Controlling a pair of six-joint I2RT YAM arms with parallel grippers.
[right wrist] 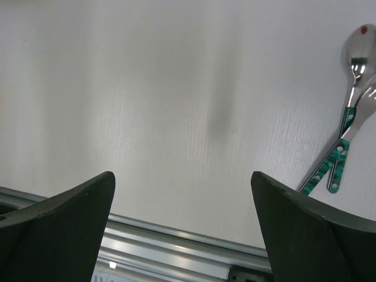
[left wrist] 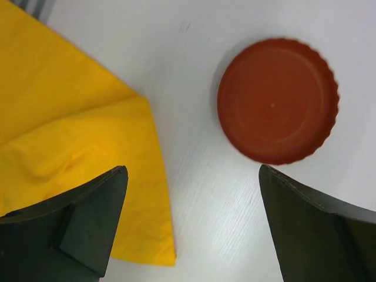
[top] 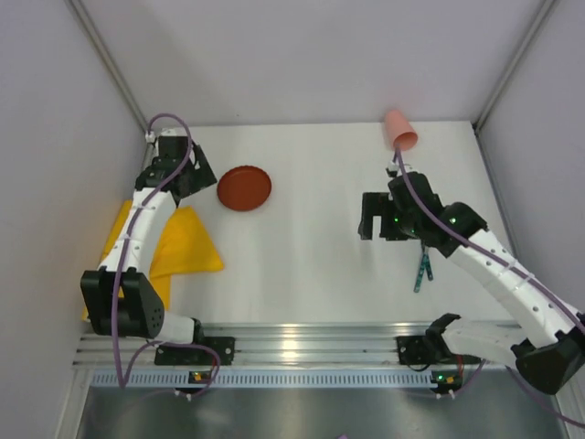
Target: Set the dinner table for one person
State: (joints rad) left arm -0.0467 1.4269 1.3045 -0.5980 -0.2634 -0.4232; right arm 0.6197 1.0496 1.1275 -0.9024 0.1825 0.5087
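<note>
Item 1, dinner table [top: 311, 265]: white tabletop with a ridged aluminium rail [top: 302, 343] along its near edge, spread under both arms and carrying every piece. Item 2, red scalloped plate [left wrist: 277, 100]: flat on the table toward the far left, apart from the corner of the yellow napkin [left wrist: 70, 135] beside it. Item 3, spoon [right wrist: 358, 53] and fork [right wrist: 365, 97], teal-handled: lying crossed at the handles on the right, close beside the right arm. Item 4, pink cup [top: 400, 130]: at the far edge on the right; it is tipped over on its side. Item 5, left gripper [left wrist: 191, 176]: fingers wide apart, holding nothing and touching nothing, hovering over bare table between napkin and plate. Item 6, right gripper [right wrist: 182, 176]: fingers likewise wide apart and empty, above bare table well back from the rail. Step in hand, as judged: the left arm fetching the plate. Handling note: the plate is shallow with a low rim, so the gripper should shift toward it, put 1 finger on each side of the near rim, come down almost to the table, close firmly, and lift level.
</note>
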